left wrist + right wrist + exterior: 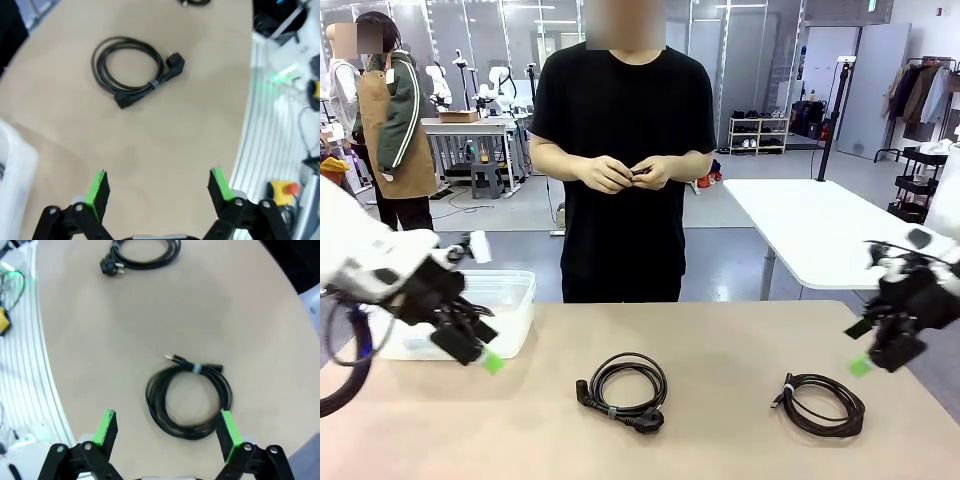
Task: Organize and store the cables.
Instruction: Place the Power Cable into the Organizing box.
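While left hand [485, 350] and right hand [860, 348] hang spread, middle cable [623, 392] lies flat, right cable [820, 403], connector [778, 401] perhaps pointing left

A robotics lab in a large open hall with a grey floor [740, 270]: a tan worktable [720, 335], a yellow emergency-stop box [284, 190] with a red button beside it, a metal-framed workbench [470, 127] farther back, a white table [820, 225], a shoe rack [760, 133] and a coat rack [920, 92] near the far walls.

Left pincer [158, 176] and right pincer [167, 416], both agape, empty.
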Robot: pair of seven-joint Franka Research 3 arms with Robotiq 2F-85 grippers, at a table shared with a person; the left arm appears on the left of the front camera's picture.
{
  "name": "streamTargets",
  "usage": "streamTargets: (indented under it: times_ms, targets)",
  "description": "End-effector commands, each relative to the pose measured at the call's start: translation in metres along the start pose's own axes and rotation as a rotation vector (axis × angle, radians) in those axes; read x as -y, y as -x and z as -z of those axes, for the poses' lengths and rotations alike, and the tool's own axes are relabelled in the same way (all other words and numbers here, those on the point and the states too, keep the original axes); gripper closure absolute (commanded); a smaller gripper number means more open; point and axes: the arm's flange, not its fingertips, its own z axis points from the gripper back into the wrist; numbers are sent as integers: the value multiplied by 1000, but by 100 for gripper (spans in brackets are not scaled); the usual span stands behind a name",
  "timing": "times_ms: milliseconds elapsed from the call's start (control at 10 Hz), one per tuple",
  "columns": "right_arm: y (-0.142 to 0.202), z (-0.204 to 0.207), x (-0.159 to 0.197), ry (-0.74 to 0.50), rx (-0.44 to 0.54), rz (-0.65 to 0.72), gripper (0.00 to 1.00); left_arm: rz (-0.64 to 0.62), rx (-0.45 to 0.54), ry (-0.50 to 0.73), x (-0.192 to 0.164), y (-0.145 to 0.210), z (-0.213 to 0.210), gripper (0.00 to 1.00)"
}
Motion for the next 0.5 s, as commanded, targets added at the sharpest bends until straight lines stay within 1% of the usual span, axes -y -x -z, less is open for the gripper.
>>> streamTargets:
  times_ms: [0,100,200,400]
  targets:
    - [39,-15,-1,24,53,-66,0,-104,-98,-85,-5,-41,23,0]
    - [62,-25,0,39,96,-54,0,-146,-133,-121,3,-62,37,0]
    - [82,-34,2,31,135,-49,0,-162,-143,-148,6,-74,48,0]
    - [118,-45,1,39,192,-37,0,-196,-206,-190,12,-102,79,0]
